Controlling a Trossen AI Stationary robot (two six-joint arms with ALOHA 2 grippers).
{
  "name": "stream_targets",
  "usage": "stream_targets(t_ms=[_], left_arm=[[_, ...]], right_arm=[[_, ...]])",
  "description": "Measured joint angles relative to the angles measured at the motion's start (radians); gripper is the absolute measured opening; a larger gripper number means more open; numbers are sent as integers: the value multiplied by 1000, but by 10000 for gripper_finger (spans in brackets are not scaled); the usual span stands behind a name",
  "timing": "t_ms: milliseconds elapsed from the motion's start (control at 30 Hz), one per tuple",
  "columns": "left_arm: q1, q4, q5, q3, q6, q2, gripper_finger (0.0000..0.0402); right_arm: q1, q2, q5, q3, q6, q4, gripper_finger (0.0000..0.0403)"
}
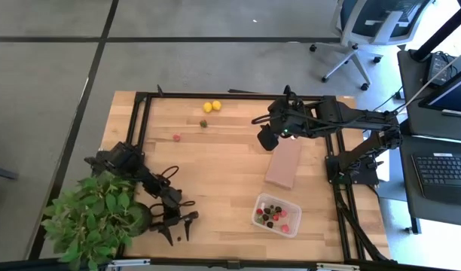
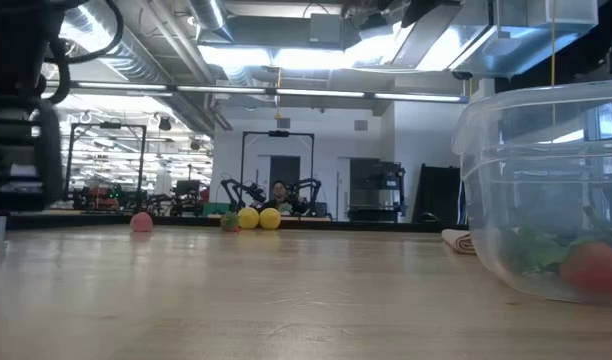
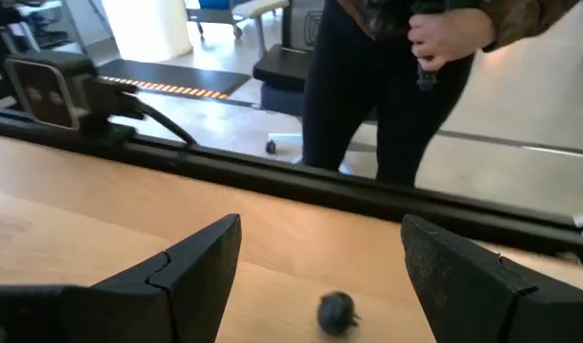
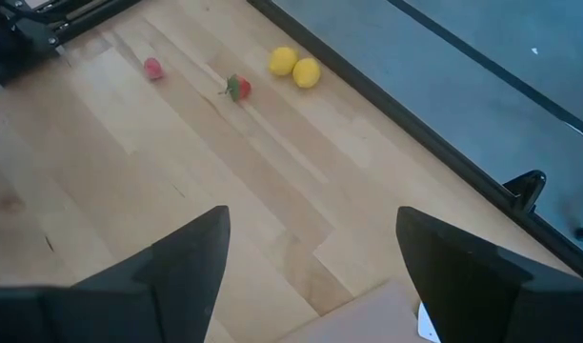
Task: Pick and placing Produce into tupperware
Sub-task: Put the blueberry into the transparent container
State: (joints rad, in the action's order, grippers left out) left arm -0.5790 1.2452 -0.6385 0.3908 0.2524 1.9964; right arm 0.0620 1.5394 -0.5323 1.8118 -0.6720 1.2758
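Pale matt wood-plank table; clear glossy plastic tub; smooth matt brown block below the right claw.

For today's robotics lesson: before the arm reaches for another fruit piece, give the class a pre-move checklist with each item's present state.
1. Right gripper open and holding nothing: ok.
2. Left gripper open, moving near the table's front edge: ok.
3. Loose produce left on the table: two lemons, a strawberry, a pink piece, a dark berry: ok.
4. Tupperware uncovered, partly filled: ok.
5. Brown block lies between right gripper and tupperware: not ok.
6. Person's hand is beyond the table edge: ok.
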Motion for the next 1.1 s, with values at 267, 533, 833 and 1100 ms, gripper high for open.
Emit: stream_targets(t_ms=[267,533,833,1100], left_arm=[[-3,37,-32,-3,50,75,282],[22,27,-37,-3,63,98,282],[29,30,9,-2,-14,97,282],[13,25,6,-2,-39,97,282]], right_arm=[[0,0,0,0,0,0,301],[0,0,0,0,-1,0,301],[0,0,0,0,1,0,301],[0,0,0,0,50,0,301]])
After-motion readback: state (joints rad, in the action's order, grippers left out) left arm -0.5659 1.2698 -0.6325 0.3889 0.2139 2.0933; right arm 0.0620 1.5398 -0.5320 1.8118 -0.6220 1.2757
